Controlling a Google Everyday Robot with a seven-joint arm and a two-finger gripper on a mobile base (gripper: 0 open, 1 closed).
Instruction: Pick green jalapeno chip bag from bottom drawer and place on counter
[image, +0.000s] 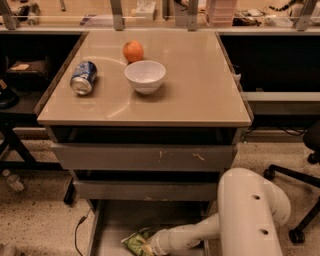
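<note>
beige worktop above, green bag down in the open drawer

glossy beige worktop (200, 100) covers the grey cabinet and fills most of the view. the white robot arm (252, 215) stands at the lower right, and its forearm reaches left and down. under the worktop are two scratched grey drawers (145, 157), one above the other. below them the bottom drawer (112, 222) is pulled out toward the camera. on the worktop a white bowl (145, 76) stands near the middle-left. a blue soda can (83, 77) lies on its side to the left of it, and an orange (133, 51) sits just behind the bowl. the green jalapeno chip bag (131, 242) lies on the floor of the bottom drawer, near the front. the pincer (148, 246) is at the right edge of the bag, inside the drawer. i cannot tell if it is open or closed.
</note>
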